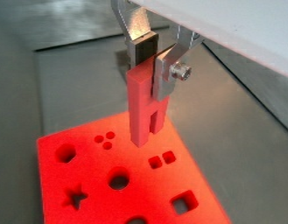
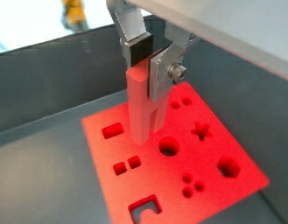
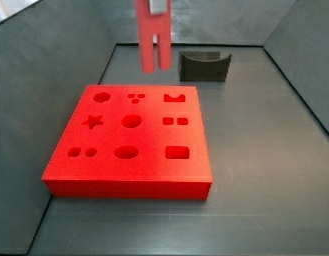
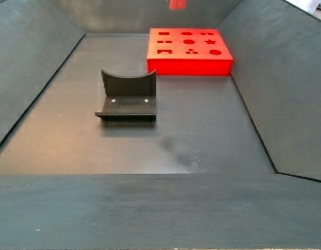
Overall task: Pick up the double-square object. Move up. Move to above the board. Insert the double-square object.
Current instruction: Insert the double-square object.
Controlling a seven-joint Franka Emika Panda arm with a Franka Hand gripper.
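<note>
My gripper [image 1: 150,77] is shut on the top of the double-square object [image 1: 143,109], a slim red peg of two joined bars that hangs upright. It also shows in a wrist view [image 2: 141,109] between the silver fingers [image 2: 134,31]. The board [image 1: 111,179] lies below, and its pair of small square holes [image 1: 164,159] is beside the peg's tip. In a side view the peg [image 3: 155,40] hangs well above the board's [image 3: 127,140] far edge. Only its tip [image 4: 178,4] shows over the board [image 4: 190,49] in a side view.
A dark grey U-shaped block [image 3: 204,66] stands on the floor beyond the board, and shows nearer in a side view [image 4: 126,98]. Grey sloping bin walls [image 3: 33,60] enclose the floor on all sides.
</note>
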